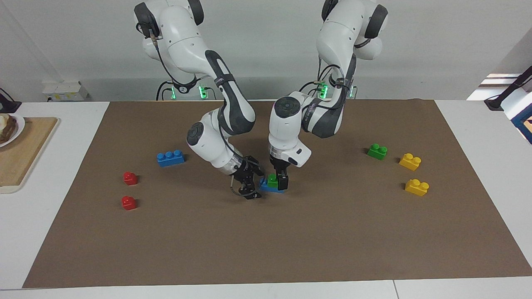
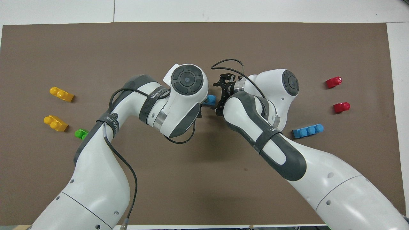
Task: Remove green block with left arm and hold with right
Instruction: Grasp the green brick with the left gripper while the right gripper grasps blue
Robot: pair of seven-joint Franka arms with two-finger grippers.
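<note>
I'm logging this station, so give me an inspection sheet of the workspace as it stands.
Surface: brown mat on white table.
Job's things: green block on blue block, mid-mat.
Clutter: loose green block, two yellow blocks, long blue block, two red blocks.
Grippers: left pincer open around green block; right pincer open beside blue block.
Cables: black cable looped at the right wrist.
Surroundings: wooden board, table end.

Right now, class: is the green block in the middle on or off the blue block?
On. The green block sits atop the blue block, studs engaged.
</note>
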